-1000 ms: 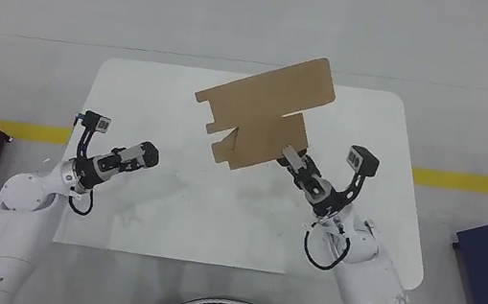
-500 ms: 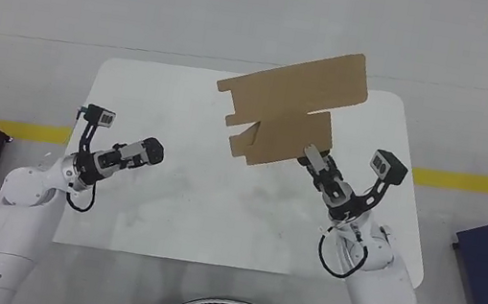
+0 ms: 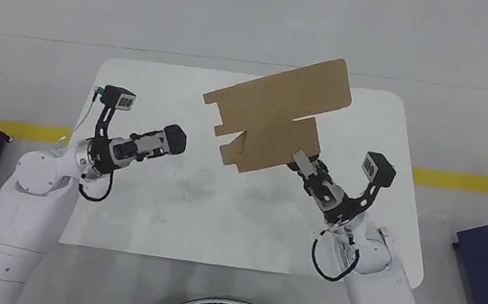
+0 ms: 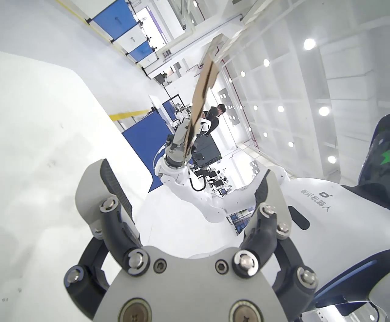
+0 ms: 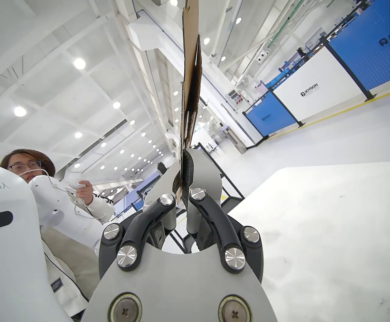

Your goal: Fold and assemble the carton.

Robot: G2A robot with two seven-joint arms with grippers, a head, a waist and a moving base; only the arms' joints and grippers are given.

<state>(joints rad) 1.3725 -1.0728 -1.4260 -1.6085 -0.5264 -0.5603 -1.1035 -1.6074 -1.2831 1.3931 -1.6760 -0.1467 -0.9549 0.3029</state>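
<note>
flattened carton (image 3: 273,123) held aloft above the bench (image 3: 145,223), pinched at its lower edge by the right claw (image 3: 300,159); left claw (image 3: 176,140) open, well apart. advisable: grip a free flap opposite, with the pinch kept firm.

Flat brown carton (image 3: 274,118) aloft, unfolded

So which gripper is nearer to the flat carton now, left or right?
Right. The right gripper is shut on the carton's near edge, holding it above the table. The left gripper is open and apart from the carton, off to its side, touching nothing.
</note>
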